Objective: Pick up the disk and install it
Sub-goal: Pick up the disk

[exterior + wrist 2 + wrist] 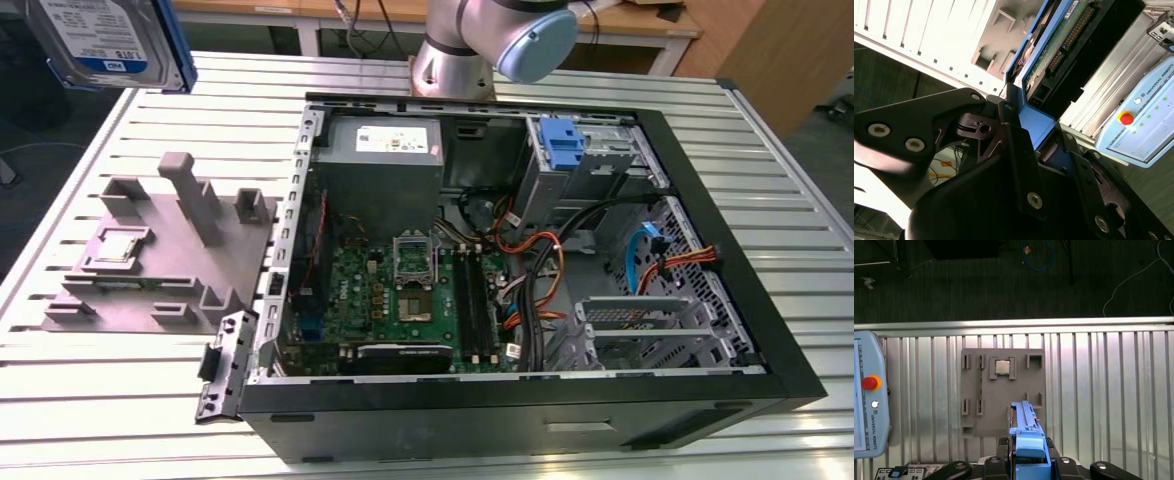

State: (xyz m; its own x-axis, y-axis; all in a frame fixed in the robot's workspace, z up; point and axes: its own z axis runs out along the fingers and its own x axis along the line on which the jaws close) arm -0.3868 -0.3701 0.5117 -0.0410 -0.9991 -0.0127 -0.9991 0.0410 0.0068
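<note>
The disk (100, 40), a silver-grey drive with a white-and-blue label in a blue bracket, hangs in the air at the top of the exterior view's left, above the slatted table and the grey fixture plate (160, 260). In both wrist views my gripper (1029, 452) (1036, 125) is shut on the disk's blue bracket (1036, 120), one black finger (1016, 145) on each side. The first wrist view shows the disk (1024, 420) edge-on over the fixture plate (1004, 390). Its circuit board and connector (1069, 40) face the second wrist camera.
An open computer case (787, 330) lies on the table, with a motherboard (400, 290), a power-supply box (380, 145), a metal bay with a blue latch (563, 145) and loose cables. The arm's base (461, 50) stands behind the case. A teach pendant (866, 395) lies beside the plate.
</note>
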